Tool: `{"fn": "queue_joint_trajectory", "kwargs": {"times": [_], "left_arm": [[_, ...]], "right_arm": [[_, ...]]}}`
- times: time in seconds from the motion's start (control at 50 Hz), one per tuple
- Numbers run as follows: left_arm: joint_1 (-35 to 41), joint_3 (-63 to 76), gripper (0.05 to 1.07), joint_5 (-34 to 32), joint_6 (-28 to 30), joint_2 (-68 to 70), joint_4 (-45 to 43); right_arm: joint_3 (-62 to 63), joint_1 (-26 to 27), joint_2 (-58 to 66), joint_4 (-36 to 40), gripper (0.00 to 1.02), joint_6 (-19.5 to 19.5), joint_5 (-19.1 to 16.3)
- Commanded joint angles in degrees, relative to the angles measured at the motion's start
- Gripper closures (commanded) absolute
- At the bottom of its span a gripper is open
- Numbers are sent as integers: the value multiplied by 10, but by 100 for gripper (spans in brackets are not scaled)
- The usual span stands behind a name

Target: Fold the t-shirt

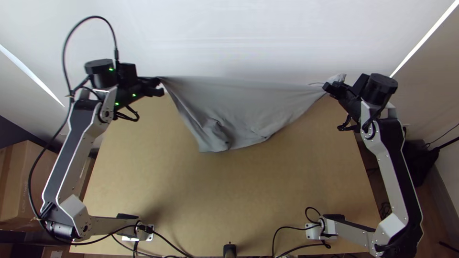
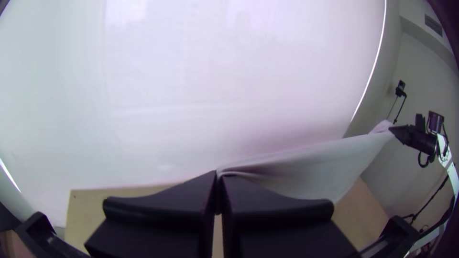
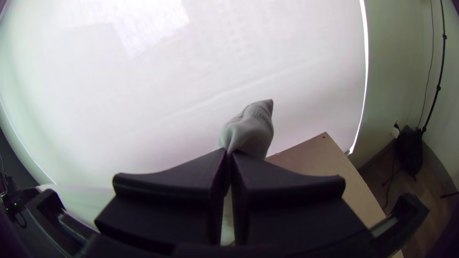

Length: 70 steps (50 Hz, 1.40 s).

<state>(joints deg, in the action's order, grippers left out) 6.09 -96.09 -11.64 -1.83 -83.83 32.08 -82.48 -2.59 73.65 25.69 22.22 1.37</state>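
Near edge first: the silver-grey and black left arm [image 1: 72, 145] and its right twin [image 1: 393, 162] stand at the light wooden table [image 1: 215, 200], 1 base per side, black cables [image 1: 282, 228] running nearby. Farther up, I see the light grey cloth t-shirt [image 1: 239, 105] hanging over the table's far part, upper edge drawn nearly straight, folds gathered lower down toward the left; I cannot tell whether it touches the wood. My left black gripper [image 1: 159, 87] has its 2 wide fingers [image 2: 167, 196] pinched on 1 upper end. My right black gripper [image 1: 331, 89] is clamped on the other, a bunched tip poking past it. Beyond: a smooth white backdrop [image 1: 239, 33].
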Motion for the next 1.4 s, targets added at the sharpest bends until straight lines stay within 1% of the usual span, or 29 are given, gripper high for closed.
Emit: {"fn": "queue_joint_trajectory", "kwargs": {"times": [0.0, 0.08, 0.14, 0.18, 0.32, 0.44, 0.56, 0.7, 0.92, 0.98, 1.0, 1.02, 1.06, 1.08, 1.1, 1.12, 1.14, 1.16, 1.26, 1.38], "left_arm": [[-26, -21, 105, 8, 14, 23, 23], [-20, 2, 105, 7, 9, 23, 66], [-6, 40, 105, 7, 9, 35, 81], [10, 79, 105, 7, 13, 49, 86], [72, 233, 105, 7, 60, 103, 92], [134, 343, 105, 7, 72, 140, 96], [177, 425, 105, 7, 89, 160, 97], [233, 491, 105, 7, 85, 167, 95], [304, 572, 105, -11, 79, 174, 94], [315, 587, 104, -12, 68, 171, 74], [317, 588, 102, -14, 65, 170, 70], [319, 588, 95, -21, 64, 169, 70], [321, 593, 74, -24, 64, 166, 71], [321, 592, 59, -24, 67, 163, 77], [323, 591, 48, -24, 71, 161, 84], [326, 589, 39, -24, 78, 161, 93], [328, 589, 32, -24, 83, 164, 96], [328, 591, 28, -24, 85, 171, 95], [327, 591, 23, -24, 99, 202, 94], [299, 569, 23, -25, 105, 215, 99]], "right_arm": [[-5, 13, -32, -12, 100, -23, 14], [15, 14, -39, -7, 100, -31, 14], [28, 13, -45, -4, 100, -39, 14], [36, 13, -48, 0, 100, -44, 14], [57, 13, -61, 11, 100, -60, 14], [59, 11, -63, 36, 100, -74, 14], [72, 7, -66, 57, 100, -75, 14], [107, 0, -79, 77, 100, -75, 14], [180, -6, -120, 73, 100, -71, 14], [190, -6, -123, 70, 100, -70, 14], [193, -6, -124, 70, 100, -68, 14], [196, -6, -124, 70, 100, -67, 14], [200, -6, -124, 70, 100, -62, 14], [201, -5, -124, 70, 100, -61, 14], [203, -5, -124, 70, 100, -60, 14], [204, -5, -124, 70, 100, -60, 14], [205, -5, -124, 70, 100, -60, 14], [205, -4, -124, 70, 100, -60, 14], [207, -4, -124, 68, 100, -57, 14], [209, -4, -121, 64, 100, -55, 14]]}}
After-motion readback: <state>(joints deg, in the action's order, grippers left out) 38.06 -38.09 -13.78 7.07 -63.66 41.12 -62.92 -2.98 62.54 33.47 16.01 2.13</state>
